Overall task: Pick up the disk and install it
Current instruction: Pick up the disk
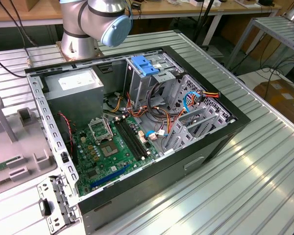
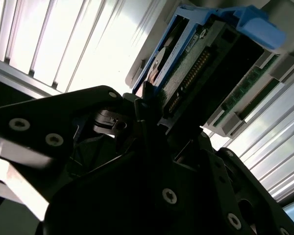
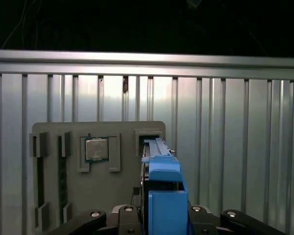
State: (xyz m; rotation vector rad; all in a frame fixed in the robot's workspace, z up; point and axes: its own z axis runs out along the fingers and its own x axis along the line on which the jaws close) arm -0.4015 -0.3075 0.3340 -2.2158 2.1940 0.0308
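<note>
In both wrist views my gripper (image 3: 161, 214) is shut on the disk (image 3: 162, 188), a dark drive in bright blue side rails. The disk stands on edge between the black fingers (image 2: 146, 100), its blue tab (image 2: 260, 28) pointing away from the wrist. Its green circuit board and connector row (image 2: 193, 68) face the second wrist camera. It hangs over a grey holder tray (image 3: 54, 132), just above an empty slot (image 3: 148, 136) in that tray. The open computer case (image 1: 201, 142) lies on the metal table in the exterior view.
A processor chip (image 3: 96, 149) sits in a pocket of the grey tray, which lies at the exterior view's left (image 1: 10, 142). Inside the case are a green motherboard (image 1: 108, 152), a power supply (image 1: 73, 90), loose cables (image 1: 191, 100) and a blue plastic part (image 1: 144, 65) atop the drive cage. The arm's base (image 1: 83, 29) stands behind the case.
</note>
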